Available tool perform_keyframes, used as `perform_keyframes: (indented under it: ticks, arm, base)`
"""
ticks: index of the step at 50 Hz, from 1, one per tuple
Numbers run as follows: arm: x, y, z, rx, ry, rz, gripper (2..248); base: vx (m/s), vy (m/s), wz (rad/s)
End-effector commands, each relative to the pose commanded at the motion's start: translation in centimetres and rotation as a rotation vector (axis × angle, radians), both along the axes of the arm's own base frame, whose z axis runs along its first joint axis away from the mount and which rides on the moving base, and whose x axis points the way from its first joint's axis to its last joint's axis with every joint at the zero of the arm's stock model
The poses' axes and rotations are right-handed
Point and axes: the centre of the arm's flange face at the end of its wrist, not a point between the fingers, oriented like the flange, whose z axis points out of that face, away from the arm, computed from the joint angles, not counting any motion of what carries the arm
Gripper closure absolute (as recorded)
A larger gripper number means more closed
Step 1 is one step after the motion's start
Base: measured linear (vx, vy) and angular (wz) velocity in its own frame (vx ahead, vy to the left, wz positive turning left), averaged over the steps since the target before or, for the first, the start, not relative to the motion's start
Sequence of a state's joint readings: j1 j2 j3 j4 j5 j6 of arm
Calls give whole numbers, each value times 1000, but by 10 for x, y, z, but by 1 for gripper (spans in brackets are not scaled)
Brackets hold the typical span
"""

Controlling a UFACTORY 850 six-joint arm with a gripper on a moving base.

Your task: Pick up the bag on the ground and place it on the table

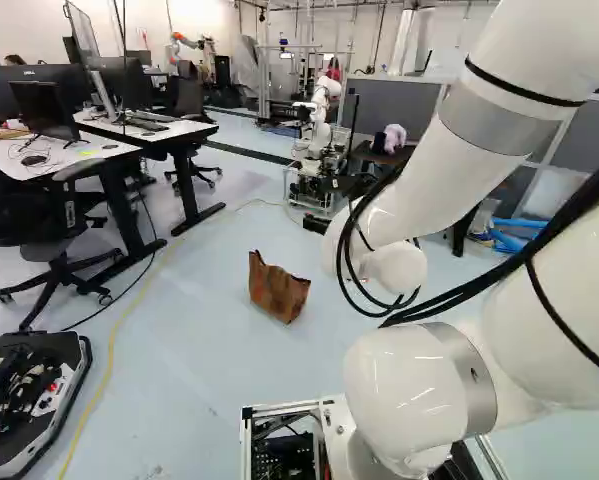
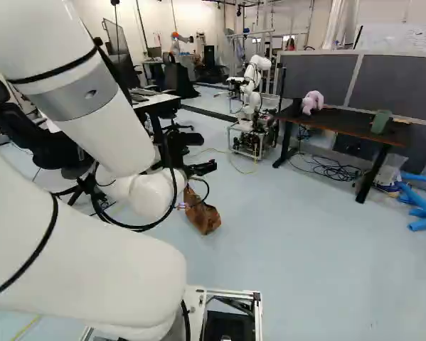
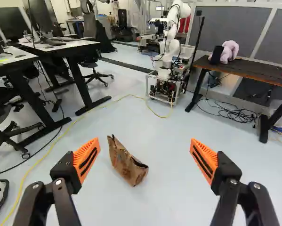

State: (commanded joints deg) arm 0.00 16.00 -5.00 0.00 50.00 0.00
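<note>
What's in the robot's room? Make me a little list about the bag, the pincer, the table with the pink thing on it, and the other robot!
Bag: brown, crumpled, on the floor
Pincer: open, holding nothing
Bag and pincer: bag ahead, not gripped
Table: dark top
On table: pink soft-looking thing, green thing
Other robot: white arm on a wheeled-looking frame
Yellow cable: along the floor

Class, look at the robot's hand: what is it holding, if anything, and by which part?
Nothing is held: the hand is open, and the brown bag sits on the floor beyond it.
</note>
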Motion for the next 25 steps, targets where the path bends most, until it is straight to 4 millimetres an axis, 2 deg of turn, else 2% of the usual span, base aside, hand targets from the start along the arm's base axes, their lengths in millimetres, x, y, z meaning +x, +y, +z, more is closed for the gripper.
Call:
perform_keyframes:
  ticks: [25]
  arm:
    - [0,0,0,0,0,0,3]
  base:
    - [189,42,189]
